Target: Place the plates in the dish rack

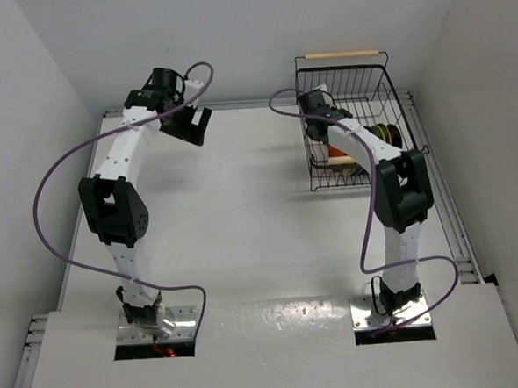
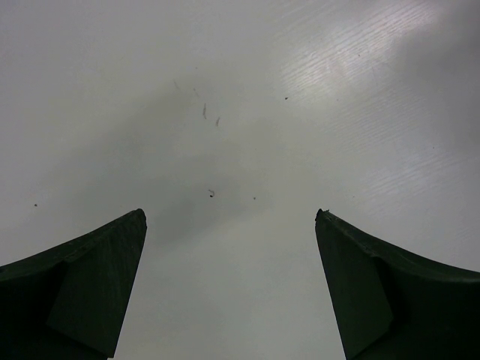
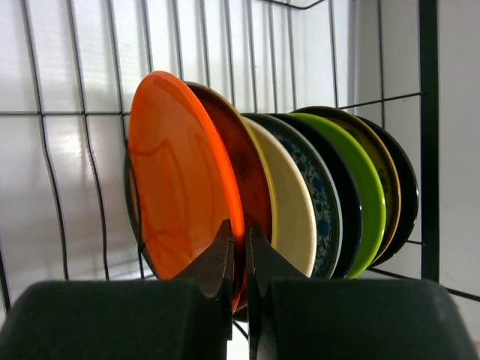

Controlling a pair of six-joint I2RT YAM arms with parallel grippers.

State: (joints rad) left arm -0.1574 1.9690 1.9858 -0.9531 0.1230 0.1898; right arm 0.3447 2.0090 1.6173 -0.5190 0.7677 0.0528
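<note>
From above, we saw two arms and a job that looked nearly wrapped. The right arm (image 1: 362,148) reached into the black wire rectangular dish rack (image 1: 358,87) at the far right of the white table (image 1: 243,213). A light wooden rod handle (image 1: 343,54) capped the rack's far end. The small round plates (image 1: 384,135) showed as a tight cluster on edge inside it, and we spotted none out on the table. The left hand (image 1: 198,126) hung over the far left, well apart from the rack, so the right was plainly the nearer.

Down the left wrist view, that hand was spread wide, both fingers apart over bare table, holding nothing.

Then the right wrist view, and here was the action! The right hand (image 3: 238,229) was squeezed almost shut. The lower rim of the orange-red round plate (image 3: 176,195) ran straight into the slit between its fingers: pinched, we judged. That plate stood upright at the near end of the row, directly ahead of the hand.

Behind it we counted:
- a yellow-rimmed brown plate (image 3: 251,172)
- a cream plate (image 3: 289,202)
- a blue-grey patterned plate (image 3: 319,195)
- a glossy black plate (image 3: 346,210)
- a lime green plate (image 3: 367,195)
- dark rims overlapping at the back

That made seven at least; the far end was too crowded to settle. Next, we reckoned, would come a clean release and a pull-back in line with the rim, lest the row tip.
</note>
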